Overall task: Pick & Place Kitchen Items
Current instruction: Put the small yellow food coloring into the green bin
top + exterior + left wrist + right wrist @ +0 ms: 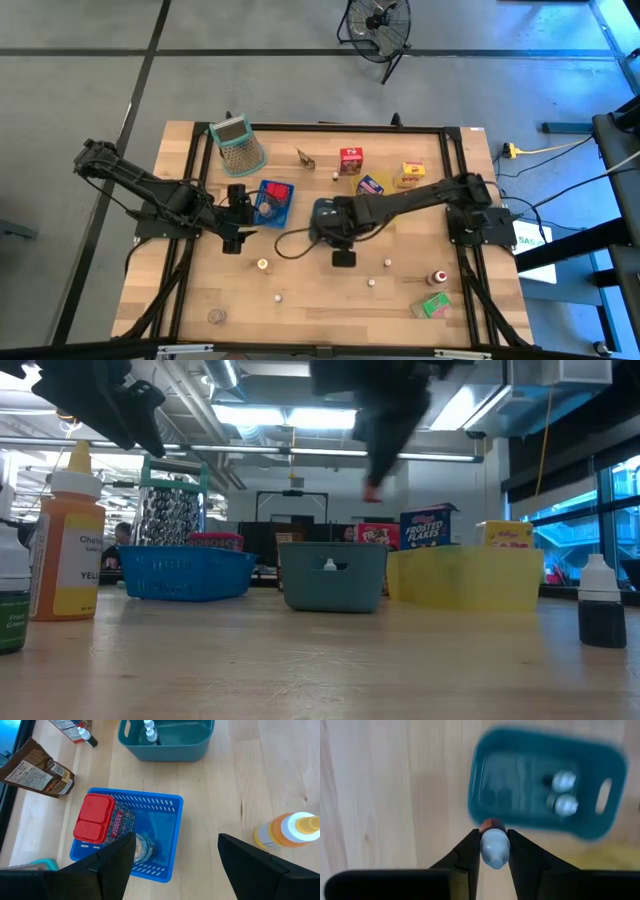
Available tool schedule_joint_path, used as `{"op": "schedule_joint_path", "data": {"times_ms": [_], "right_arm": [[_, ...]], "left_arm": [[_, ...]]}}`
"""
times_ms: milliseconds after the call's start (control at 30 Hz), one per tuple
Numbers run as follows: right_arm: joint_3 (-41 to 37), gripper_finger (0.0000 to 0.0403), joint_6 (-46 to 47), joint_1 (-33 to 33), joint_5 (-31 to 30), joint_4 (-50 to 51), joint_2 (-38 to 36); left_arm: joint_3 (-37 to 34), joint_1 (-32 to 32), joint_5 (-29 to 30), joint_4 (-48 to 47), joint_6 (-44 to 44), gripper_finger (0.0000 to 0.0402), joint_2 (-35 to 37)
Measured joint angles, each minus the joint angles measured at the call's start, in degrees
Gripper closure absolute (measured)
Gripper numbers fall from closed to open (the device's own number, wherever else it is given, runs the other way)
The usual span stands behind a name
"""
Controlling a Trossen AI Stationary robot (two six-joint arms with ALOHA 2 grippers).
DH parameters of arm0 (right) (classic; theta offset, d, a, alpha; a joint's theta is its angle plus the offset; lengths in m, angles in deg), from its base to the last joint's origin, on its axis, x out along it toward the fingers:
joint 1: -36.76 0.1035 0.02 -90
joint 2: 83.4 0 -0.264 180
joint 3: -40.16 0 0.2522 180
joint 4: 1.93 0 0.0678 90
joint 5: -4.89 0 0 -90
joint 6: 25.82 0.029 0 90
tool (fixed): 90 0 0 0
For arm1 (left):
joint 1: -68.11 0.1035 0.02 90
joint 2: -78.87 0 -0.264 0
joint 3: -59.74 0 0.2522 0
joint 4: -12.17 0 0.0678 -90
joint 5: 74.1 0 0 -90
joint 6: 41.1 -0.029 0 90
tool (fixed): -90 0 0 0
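Note:
My right gripper hangs over the table's middle, just off the near wall of the grey-blue tray, shut on a small white-capped bottle with a red-brown end. Two white-capped bottles lie in that tray. My left gripper hovers open beside the blue tray, which holds a red-lidded box and a small jar. Cartons stand at the far side. A red-capped bottle and a green carton rest near the front right. My right gripper pinches the small bottle's white cap between its two fingers, which come from above and point down. The bottle runs along the fingers with its red-brown end lowest. It hangs clear of the table.
A green-rimmed grater and a brown packet stand at the far left. A yellow tray sits in front of the cartons. An orange-yellow squeeze bottle and small round pieces dot the near half.

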Motion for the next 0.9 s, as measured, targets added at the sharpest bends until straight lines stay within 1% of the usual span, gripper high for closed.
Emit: {"op": "schedule_joint_path", "data": {"times_ms": [67,200,300,433,500,600,800,900], "right_arm": [[0.0,0.0316,-1.7,-1.1,0.0,-2.2,0.0],[0.0,0.0316,-3.4,-3.6,-0.6,-3.5,0.6],[-1.4,0.0317,-4.5,-4.6,-0.7,-5.4,0.7],[-2.7,0.0317,-5.0,-4.8,-0.1,-6.5,0.7],[-3.9,0.0317,-5.0,-4.8,1.7,-8.0,0.7],[-5.9,0.0317,-5.0,-4.8,2.4,-9.5,0.7],[-10.2,0.0317,-5.4,-5.3,2.4,-13.6,0.7],[-11.1,0.0317,-4.6,-5.7,0.4,-14.4,0.7]], "left_arm": [[0.0,0.0,0.0,0.0,0.0,0.0123,0.0],[0.0,0.0,0.0,0.0,0.3,0.0123,0.0],[0.0,0.0,0.0,0.0,0.4,0.0123,0.0],[-0.7,0.0,0.2,0.3,0.4,0.0123,0.0],[-1.2,0.0,0.5,0.2,0.4,0.0123,0.0],[-2.1,0.0,1.1,0.9,0.8,0.0123,0.0],[-3.0,0.0,1.3,2.7,0.9,0.0123,0.0],[-3.0,0.0,1.3,2.9,0.8,0.0123,0.0]]}}
